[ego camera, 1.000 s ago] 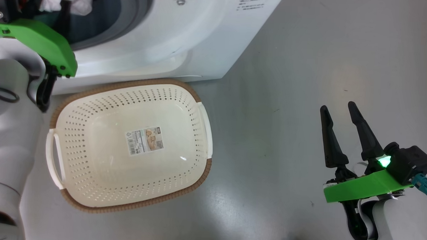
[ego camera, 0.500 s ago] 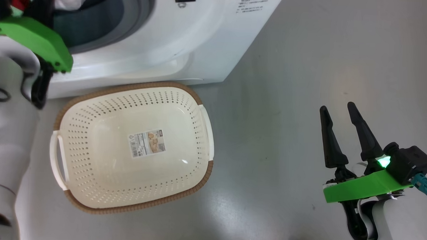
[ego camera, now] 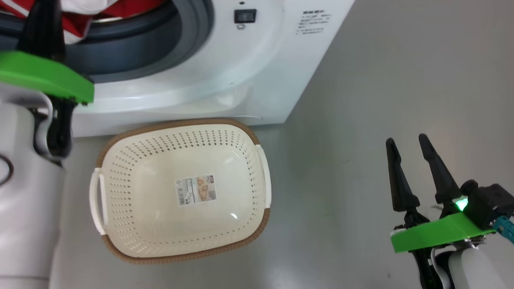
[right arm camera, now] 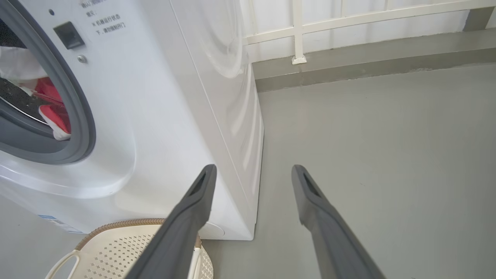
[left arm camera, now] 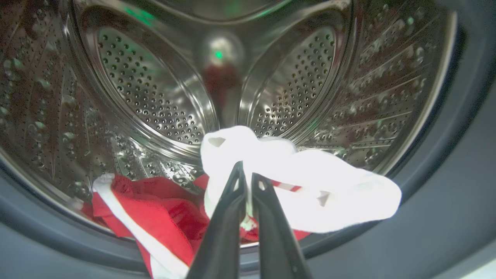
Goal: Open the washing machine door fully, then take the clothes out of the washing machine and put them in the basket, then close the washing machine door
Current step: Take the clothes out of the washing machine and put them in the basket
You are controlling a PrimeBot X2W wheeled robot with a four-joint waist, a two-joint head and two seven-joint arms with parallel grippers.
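Head view, going left to right: the left claw [left arm camera: 246, 175] is up at the far left, poked into the round grey rubber-ringed opening of the big white front-loading washing machine [ego camera: 251, 71]. The left wrist view shows it best: its two dark fingers are squeezed nearly together, with a bunched white cloth pinched between them. So yeah, narrow and holding fabric. The clothes lie at the front lip of the perforated steel drum [left arm camera: 147, 89], partly draped over the grey ring, with the red clothes hanging lower to the left of the fingers and the white wad to their right. Next over, the small cream-white perforated plastic basket with the brown woven-look rim [ego camera: 154, 149] sits on the grey floor [ego camera: 370, 80] just in front of the machine, a paper label [ego camera: 197, 190] showing on its bottom. Way over at the lower right, the right claw [ego camera: 406, 141] hovers above the floor, well apart from the basket, fingers spread wide.
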